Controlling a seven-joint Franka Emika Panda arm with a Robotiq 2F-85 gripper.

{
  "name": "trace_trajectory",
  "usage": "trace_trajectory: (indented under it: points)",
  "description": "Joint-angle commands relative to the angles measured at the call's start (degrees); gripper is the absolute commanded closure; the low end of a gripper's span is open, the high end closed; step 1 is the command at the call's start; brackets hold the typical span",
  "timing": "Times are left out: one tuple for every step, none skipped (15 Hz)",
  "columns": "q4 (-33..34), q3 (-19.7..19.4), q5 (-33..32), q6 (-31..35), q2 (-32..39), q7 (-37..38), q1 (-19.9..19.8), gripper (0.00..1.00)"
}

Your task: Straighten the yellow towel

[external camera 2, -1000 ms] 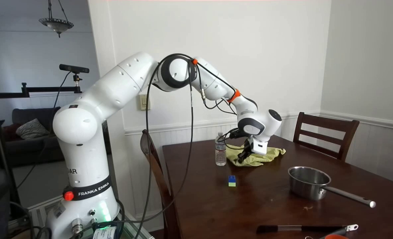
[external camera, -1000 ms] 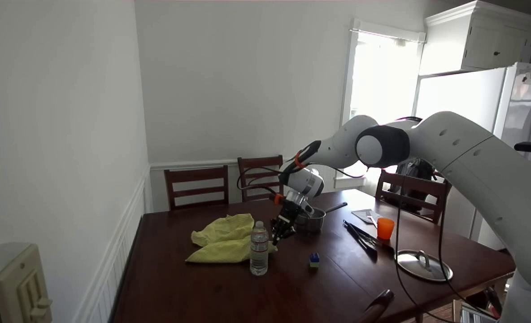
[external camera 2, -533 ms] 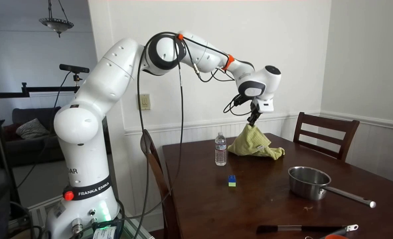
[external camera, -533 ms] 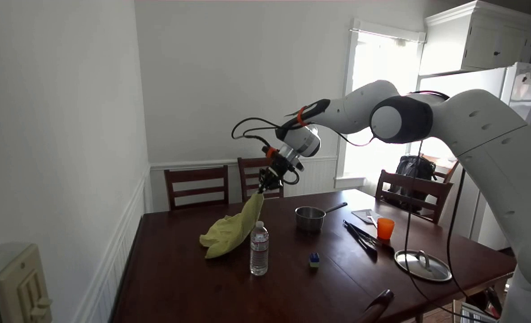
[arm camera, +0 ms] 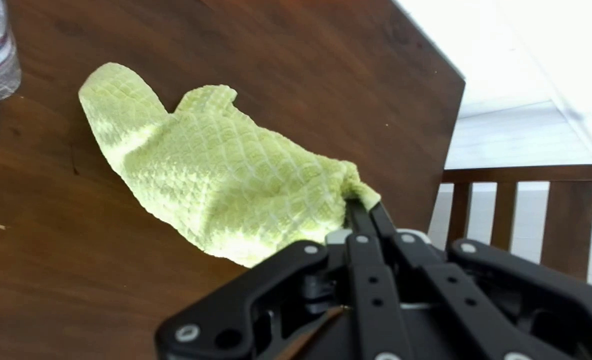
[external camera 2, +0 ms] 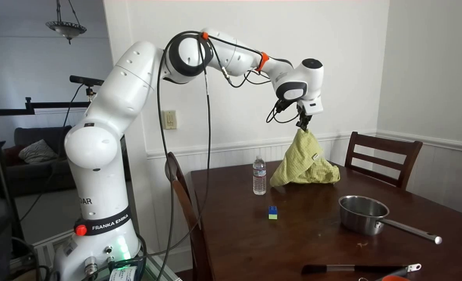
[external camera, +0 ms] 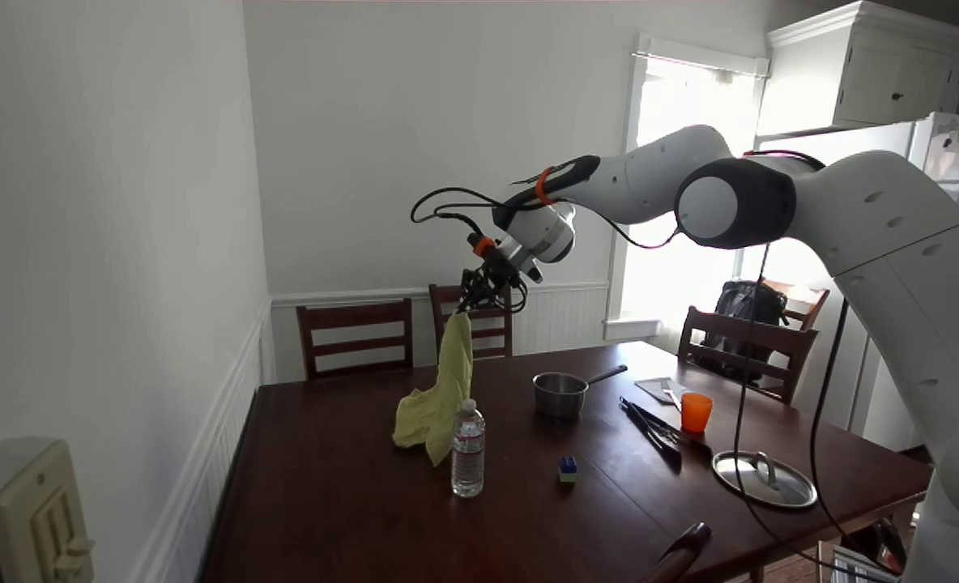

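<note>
Pinching a gathered end of the yellow towel (arm camera: 221, 177) in the narrowed gripper (arm camera: 366, 206). In an exterior view, hanging directly below the gripper at the far part of the dark table (external camera 2: 293, 238), trailing lower folds down to its surface, appearing just right of the water bottle (external camera 2: 259, 177), left of and beyond the saucepan (external camera 2: 358, 223).
</note>
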Motion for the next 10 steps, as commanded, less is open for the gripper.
trace_trajectory:
  points:
    - [8.73, 0.37, 0.74, 2.01, 0.81, 2.49, -0.76, 0.99]
    - [12.41, 0.18, -0.50, 2.41, 1.46, 3.55, -0.18, 0.99]
    - [15.61, 0.19, -1.33, 2.86, 2.25, 4.62, 0.35, 0.99]
    - [18.97, 0.28, -2.16, 2.86, 3.26, 6.63, 1.04, 0.99]
    - [21.89, 0.45, -3.07, 2.74, 4.21, 8.25, 1.78, 0.99]
    - [24.55, 0.63, -4.04, 2.49, 5.11, 9.78, 2.50, 0.99]
    - [27.09, 1.02, -4.79, 2.95, 6.16, 11.10, 3.23, 0.99]
    - [29.61, -0.69, -5.09, 1.29, 7.04, 13.15, 4.61, 0.99]
    - [28.59, 1.11, -7.01, 1.88, 6.23, 13.18, 3.99, 0.99]
    - [22.70, 0.36, -4.15, 2.35, 2.95, 9.54, 4.42, 0.97]
